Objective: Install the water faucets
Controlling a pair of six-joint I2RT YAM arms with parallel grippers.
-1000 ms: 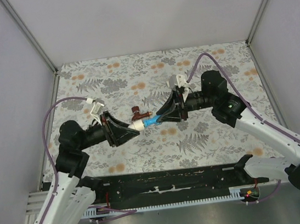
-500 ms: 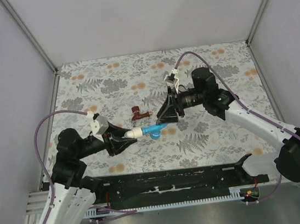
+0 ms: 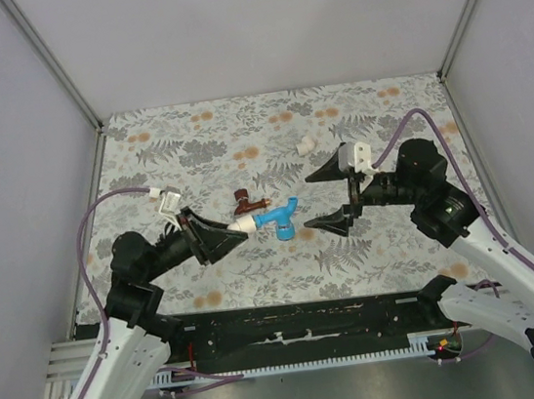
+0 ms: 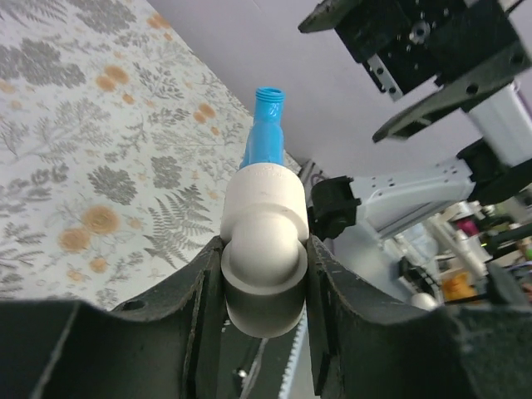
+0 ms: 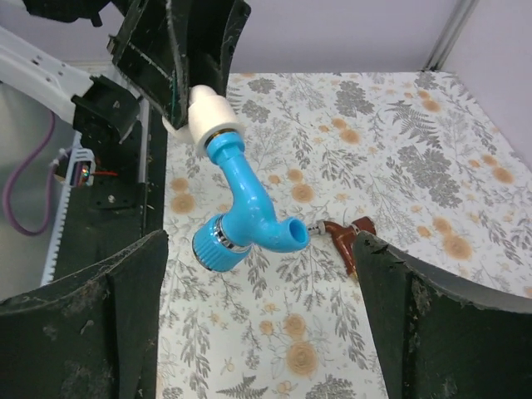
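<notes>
Fingers (image 4: 204, 293) of the left gripper (image 3: 230, 232) are closed on a white fitting (image 3: 243, 225), which is pinched by its rounded end between the two black pads. The blue faucet (image 3: 276, 221) is seated in the other end of that fitting and is carried out toward the middle of the table (image 3: 170, 134). In the right wrist view its knob hangs lowest and its spout is turned toward the red-brown faucet (image 5: 345, 239); it appears to be held above the cloth, though contact cannot be ruled out from above.

The right gripper (image 3: 332, 196) is spread wide and grips nothing. One finger (image 3: 327, 170) is set toward the far side and the other nearer the arm bases, with their tips just right of the blue faucet. A narrow strip of patterned cloth is seen between tips and faucet.

The red-brown faucet lies on the cloth just behind the held pair, near the fitting but apart from it. A second small white fitting (image 3: 306, 143) lies well apart, toward the far edge. Both grippers are kept well away from the side walls and the metal corner posts (image 3: 53, 70).
</notes>
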